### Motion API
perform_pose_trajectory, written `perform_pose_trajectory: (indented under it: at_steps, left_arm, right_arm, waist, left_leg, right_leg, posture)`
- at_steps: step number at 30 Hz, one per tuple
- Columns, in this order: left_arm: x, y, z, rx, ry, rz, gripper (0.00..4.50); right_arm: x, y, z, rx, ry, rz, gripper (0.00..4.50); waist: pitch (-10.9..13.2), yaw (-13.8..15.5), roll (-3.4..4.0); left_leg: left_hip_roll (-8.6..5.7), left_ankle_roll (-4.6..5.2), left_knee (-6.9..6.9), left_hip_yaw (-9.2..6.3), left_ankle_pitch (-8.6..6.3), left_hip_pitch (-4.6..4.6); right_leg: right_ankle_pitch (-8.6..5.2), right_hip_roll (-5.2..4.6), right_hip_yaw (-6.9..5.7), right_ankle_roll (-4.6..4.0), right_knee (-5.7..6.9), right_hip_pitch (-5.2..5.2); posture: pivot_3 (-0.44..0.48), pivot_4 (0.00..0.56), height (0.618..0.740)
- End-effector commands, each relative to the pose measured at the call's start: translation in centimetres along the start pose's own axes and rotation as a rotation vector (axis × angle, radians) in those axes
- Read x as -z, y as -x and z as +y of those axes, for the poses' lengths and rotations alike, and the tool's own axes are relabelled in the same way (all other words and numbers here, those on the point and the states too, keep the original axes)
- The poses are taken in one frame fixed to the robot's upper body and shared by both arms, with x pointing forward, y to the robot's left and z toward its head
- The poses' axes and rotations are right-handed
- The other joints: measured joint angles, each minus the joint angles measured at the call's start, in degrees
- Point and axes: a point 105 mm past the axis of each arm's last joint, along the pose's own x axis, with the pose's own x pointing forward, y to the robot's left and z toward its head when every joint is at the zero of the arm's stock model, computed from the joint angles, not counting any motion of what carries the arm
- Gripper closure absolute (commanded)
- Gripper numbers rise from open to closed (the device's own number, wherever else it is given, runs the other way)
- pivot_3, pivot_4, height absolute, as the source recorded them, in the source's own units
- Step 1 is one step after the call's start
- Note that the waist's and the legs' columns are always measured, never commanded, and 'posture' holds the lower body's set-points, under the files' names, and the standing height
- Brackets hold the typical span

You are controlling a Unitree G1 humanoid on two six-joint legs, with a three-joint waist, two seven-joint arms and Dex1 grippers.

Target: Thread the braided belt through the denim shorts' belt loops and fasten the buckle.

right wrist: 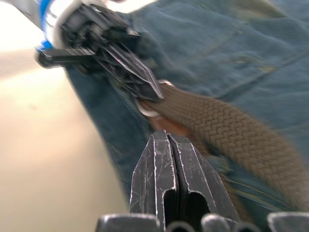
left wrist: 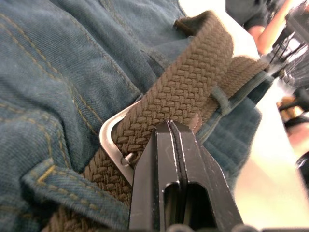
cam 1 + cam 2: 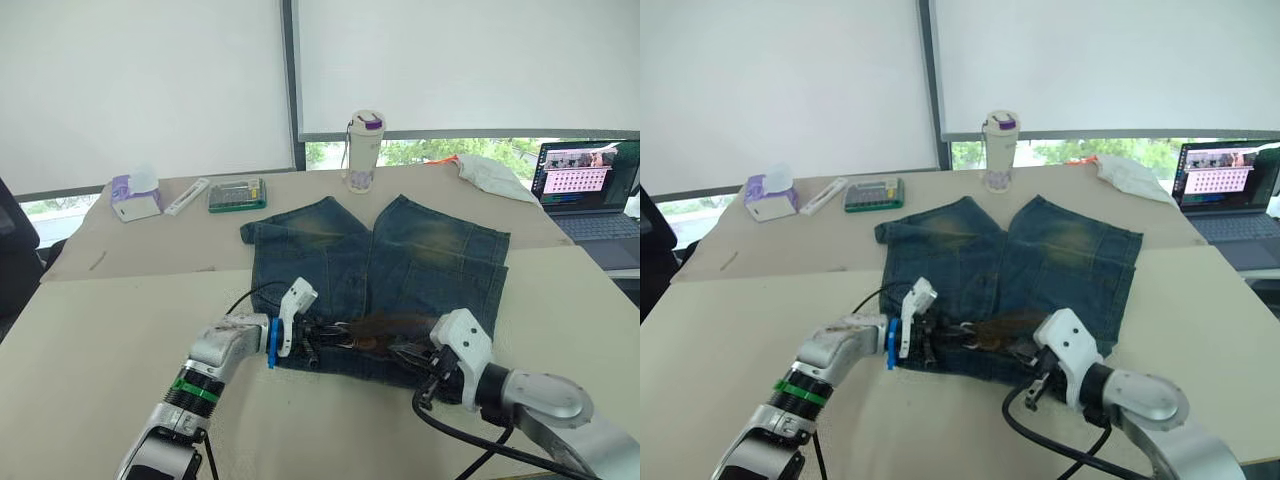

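The denim shorts are laid flat on the worktop, waistband towards the robot and legs pointing away. The braided belt is seen lying along the waistband, where at least one of the belt loops is crossed over the strap, so the threading is judged to be at least partly done; how many loops have been passed cannot be told. The buckle is found at the waistband, near the middle, with braided strap running through its silver frame and the prong resting against the weave. Whether the prong is seated in the braid cannot be made out, so the fastening is judged to be under way rather than finished.

The left gripper is held at the buckle with its fingers pressed together, their tips against the strap; whether any weave is pinched between them cannot be told. The right gripper is poised just beside the buckle, its fingers likewise pressed together and nothing seen held between them
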Motion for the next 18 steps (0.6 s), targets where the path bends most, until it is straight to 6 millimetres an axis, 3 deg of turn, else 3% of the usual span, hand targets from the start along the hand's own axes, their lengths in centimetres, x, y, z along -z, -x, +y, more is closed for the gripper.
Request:
perform_pose_trajectory:
  at_steps: [1,4,5,7,10,14,18]
  left_arm:
    - [1.9,0.9,1.4,-0.078,-0.015,0.074,4.5]
    - [0.6,1.4,0.8,-0.039,-0.016,0.002,4.5]
    - [-1.0,2.1,0.4,-0.012,0.026,-0.088,4.5]
    - [-3.8,3.4,0.1,0.023,0.102,-0.237,4.5]
    - [-5.7,4.7,0.3,0.018,0.151,-0.319,4.5]
    - [-6.7,4.8,-0.4,0.007,0.025,-0.301,4.5]
    - [-7.0,3.9,-1.6,0.017,-0.148,-0.255,4.5]
  right_arm:
    - [-1.1,1.4,-1.0,0.067,0.129,0.005,3.56]
    - [-0.9,2.0,-2.2,0.15,0.196,0.052,2.54]
    - [-0.3,2.4,-3.0,0.191,0.239,0.11,2.19]
    - [0.8,3.1,-4.3,0.257,0.295,0.203,2.19]
    - [2.0,3.5,-5.3,0.303,0.334,0.278,2.19]
    - [3.5,3.5,-6.5,0.329,0.378,0.35,2.19]
    - [3.2,3.2,-7.8,0.369,0.411,0.354,2.19]
  waist:
    - [0.02,0.32,0.0]
    - [0.03,0.25,-0.02]
    - [0.04,0.17,0.02]
    - [0.09,0.07,0.04]
    - [0.18,0.12,-0.14]
    - [0.2,0.43,-0.18]
    - [0.21,0.38,-0.16]
  left_leg:
    - [0.0,0.01,0.0,0.01,-0.01,0.07]
    - [0.05,0.04,0.0,0.01,-0.03,0.11]
    - [0.06,0.04,0.0,0.01,-0.03,0.12]
    - [0.04,0.04,0.01,0.04,-0.02,0.04]
    - [0.07,-0.17,0.1,0.05,0.12,-0.23]
    - [0.05,-0.17,0.12,0.07,0.19,-0.26]
    - [0.05,-0.17,0.1,0.11,0.2,-0.27]
  right_leg:
    - [0.0,-0.02,0.01,0.0,-0.02,0.11]
    - [-0.01,0.0,0.0,0.01,-0.02,0.18]
    - [-0.01,0.02,-0.01,0.02,-0.02,0.18]
    - [-0.02,0.02,0.02,0.03,0.0,0.06]
    - [0.0,0.1,0.0,0.01,0.15,-0.38]
    - [0.04,0.04,0.02,-0.05,0.17,-0.4]
    - [0.09,0.05,0.06,-0.13,0.13,-0.42]
  posture:
    - [0.0,0.15,0.74]
    - [0.0,0.15,0.74]
    - [0.0,0.15,0.74]
    - [0.0,0.15,0.74]
    - [0.0,0.15,0.74]
    - [0.0,0.15,0.74]
    - [0.0,0.15,0.74]
